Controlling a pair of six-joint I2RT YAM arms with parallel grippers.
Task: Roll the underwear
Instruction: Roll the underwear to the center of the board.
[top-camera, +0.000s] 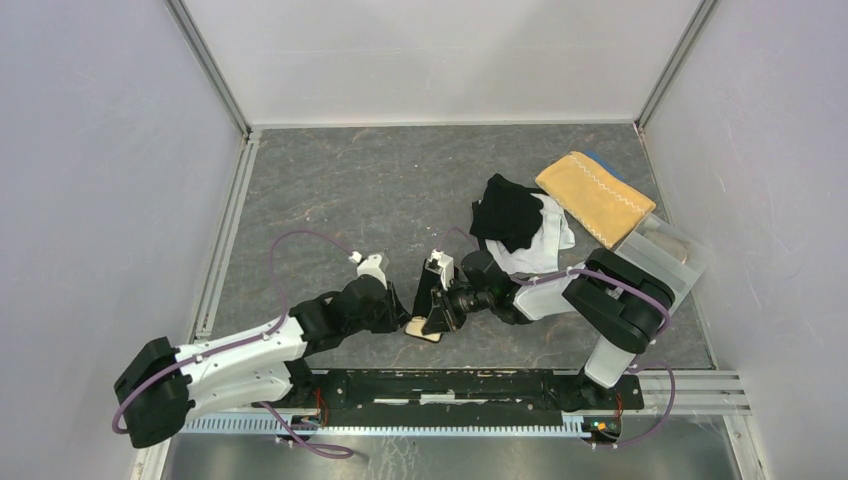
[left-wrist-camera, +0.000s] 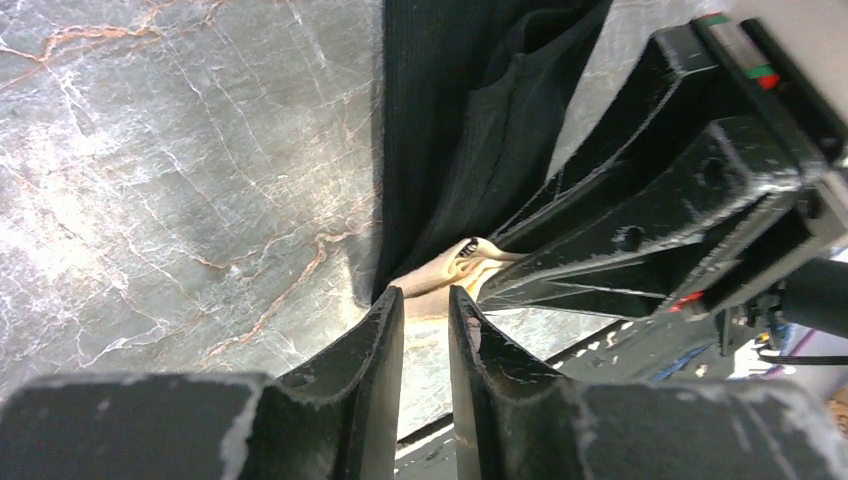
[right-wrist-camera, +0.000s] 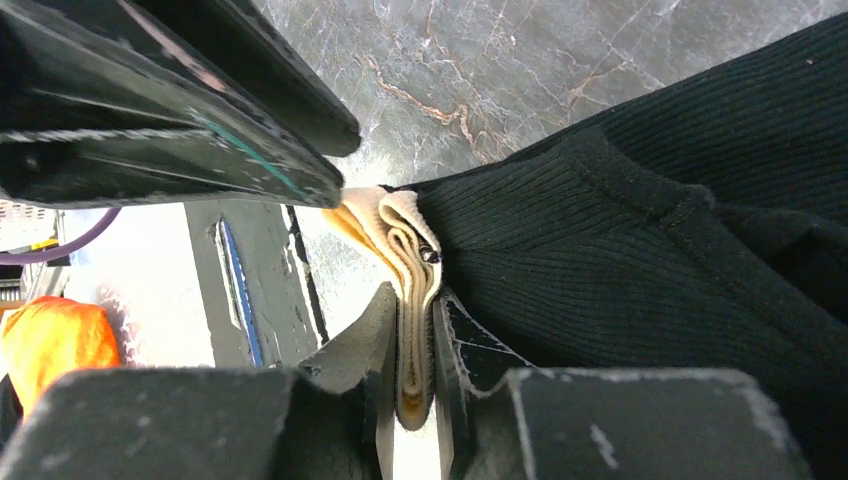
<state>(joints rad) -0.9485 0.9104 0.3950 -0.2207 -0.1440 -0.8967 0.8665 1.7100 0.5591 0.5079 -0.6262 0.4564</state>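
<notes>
Standing beside the table (top-camera: 400, 180), I see both arms reaching inward so that they meet low over its near middle, the left arm (top-camera: 250, 350) from one side and the right arm (top-camera: 600, 300) from the other. I think they come so close because one small cloth needs two holds to be rolled.

Well apart, at the far right, waits the rest of the underwear: a black piece (top-camera: 505, 212) lying on a white piece (top-camera: 548, 248), next to the yellow towel (top-camera: 585, 190) and the clear tray (top-camera: 670, 250).

Between the arms there is a black ribbed cloth (right-wrist-camera: 620, 250), and against its edge the beige underwear (right-wrist-camera: 408, 250), folded in several thin layers. I cannot tell if black and beige are one garment.

The right claw (right-wrist-camera: 415, 300) is pressed together on this beige bundle, probably so the layers do not spring apart. The left claw (left-wrist-camera: 427, 300) has its fingers near each other, with a narrow gap, right at the beige end. I cannot tell whether it really grips the cloth or only touches it.
</notes>
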